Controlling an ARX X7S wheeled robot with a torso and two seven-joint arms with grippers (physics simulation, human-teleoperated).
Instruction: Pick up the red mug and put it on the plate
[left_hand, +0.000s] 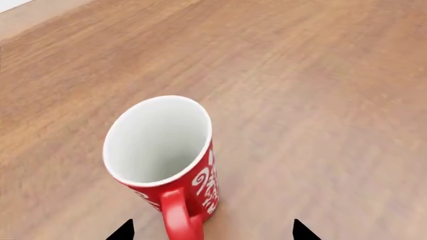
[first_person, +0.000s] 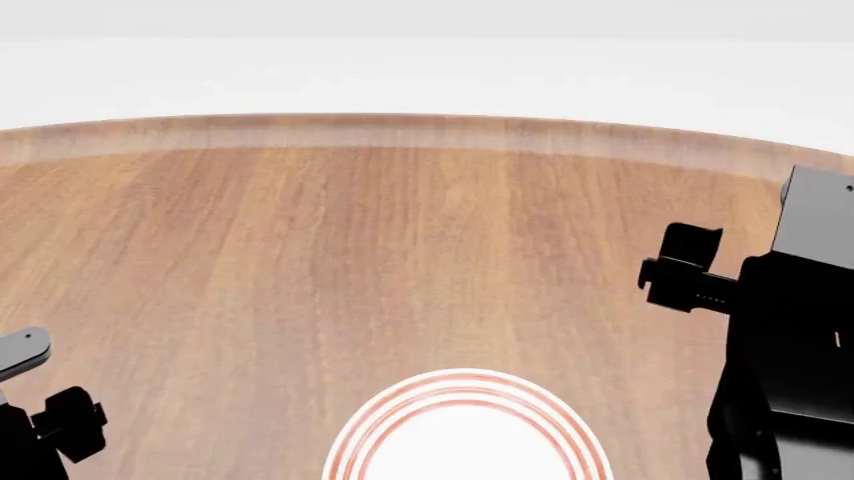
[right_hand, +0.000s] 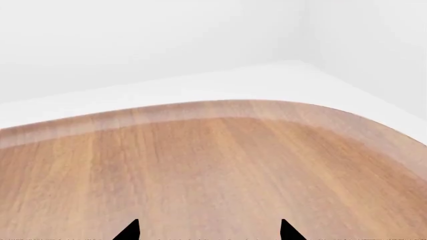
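Support: wooden counter (first_person: 400, 250), brown grain, curved far edge | Resting items: red mug (left_hand: 163, 160) seen upright on bare wood in left wrist view, handle included; plate (first_person: 461, 440) with red rings noted at near edge in head view, partly cropped.

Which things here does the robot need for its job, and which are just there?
Needed for the job:
- red mug, standing upright on the table, in front of the open left gripper
- plate, with nothing on it

Just there:
- wooden table
- right gripper, open, holding nothing
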